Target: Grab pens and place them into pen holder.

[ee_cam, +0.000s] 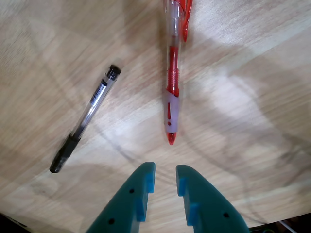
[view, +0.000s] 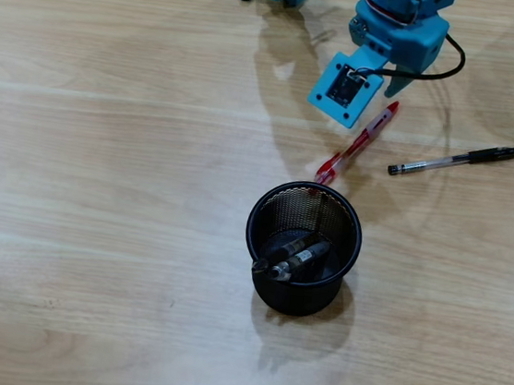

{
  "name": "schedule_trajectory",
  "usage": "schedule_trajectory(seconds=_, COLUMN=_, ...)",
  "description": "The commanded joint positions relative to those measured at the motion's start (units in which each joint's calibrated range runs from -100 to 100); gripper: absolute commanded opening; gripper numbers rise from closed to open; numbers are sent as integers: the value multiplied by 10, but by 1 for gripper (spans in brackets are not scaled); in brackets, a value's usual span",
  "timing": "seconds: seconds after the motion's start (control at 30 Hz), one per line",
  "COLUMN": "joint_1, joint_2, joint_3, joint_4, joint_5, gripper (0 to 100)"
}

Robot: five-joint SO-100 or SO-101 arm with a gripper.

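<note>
A round black mesh cup (view: 303, 249) stands on a pale wooden table (view: 100, 184), and it serves as the landmark here. Inside the cup, two dark pens (view: 292, 256) lie slanted across the bottom, their ends leaning against the wall on its left side in the overhead view. A red pen (view: 357, 144) with a clear barrel lies flat on the table just above the cup in that view, one end close to the cup's rim and the rest angled up and to the right toward the blue arm (view: 401, 28). A black-and-clear pen (view: 458, 160) lies further from the cup, up and to its right, well apart from the red pen. In the wrist view the gripper (ee_cam: 165, 177) enters from the bottom edge, its two teal fingers (ee_cam: 143, 187) slightly apart with only bare wood between them. It holds nothing, and its tips sit short of the red pen's (ee_cam: 172, 82) near end, while the black-and-clear pen (ee_cam: 86, 117) lies off to the left.
</note>
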Motion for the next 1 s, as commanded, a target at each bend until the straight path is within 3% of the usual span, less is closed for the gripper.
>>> schedule_trajectory(seconds=0.0, joint_1=4, joint_2=-1, joint_3=-19, joint_4=-11, joint_5=-6, gripper=10)
schedule_trajectory(seconds=0.17, joint_1=-2, joint_2=38, joint_3=-24, joint_4=-66, joint_5=-7, gripper=18)
schedule_trajectory(seconds=0.33, joint_1=-5, joint_2=67, joint_3=-19, joint_4=-113, joint_5=-7, gripper=18)
schedule_trajectory(seconds=0.97, joint_1=22, joint_2=156, joint_3=-16, joint_4=-115, joint_5=-3, gripper=18)
